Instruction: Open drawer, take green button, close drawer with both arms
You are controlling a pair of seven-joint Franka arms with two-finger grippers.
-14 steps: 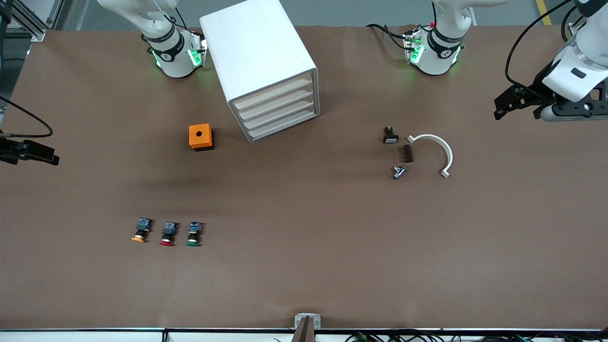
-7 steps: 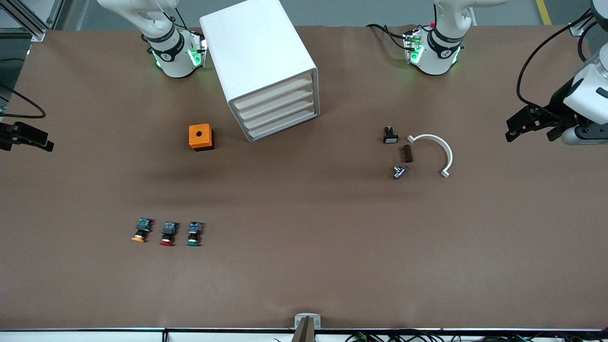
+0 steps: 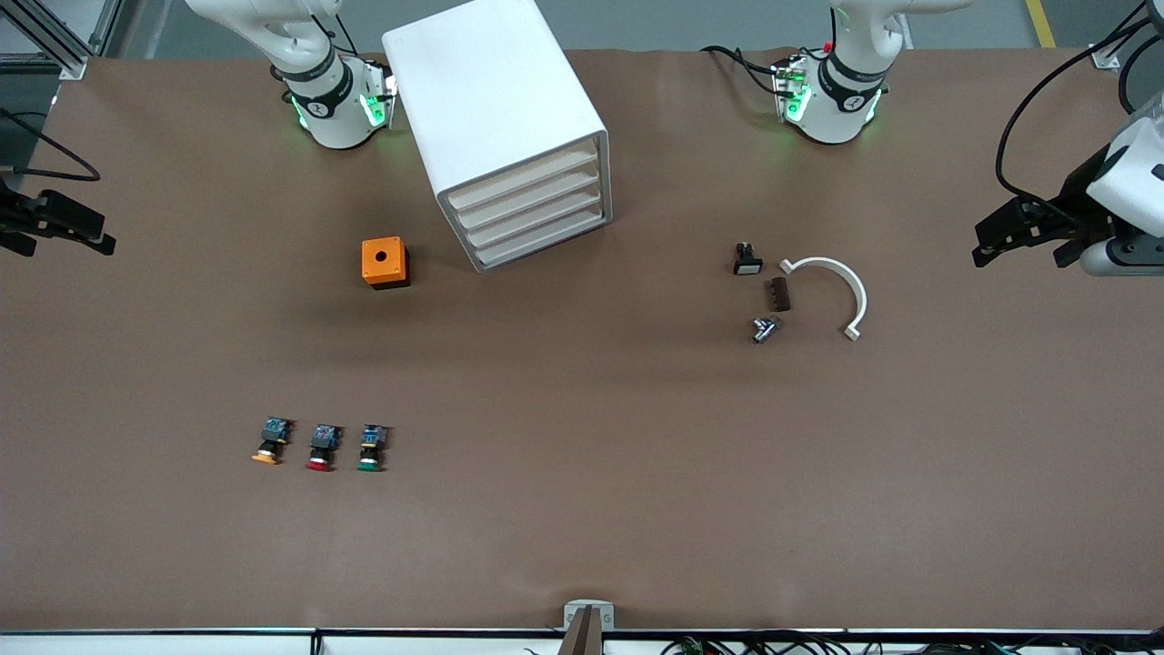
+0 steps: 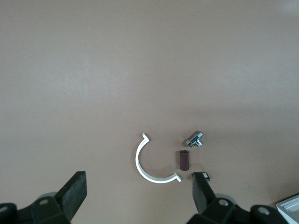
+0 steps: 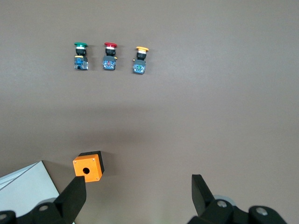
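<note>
Brown table (image 3: 582,546); right wrist view shows button (image 5: 80,56) upright (green cap).

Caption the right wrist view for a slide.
Open right claw above table: green button, red button, orange button in a row; orange box beside white cabinet.

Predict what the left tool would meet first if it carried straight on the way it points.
Probably bare table: the open left tool looks down on it, with the white curved bracket closest; depth is unclear.
</note>
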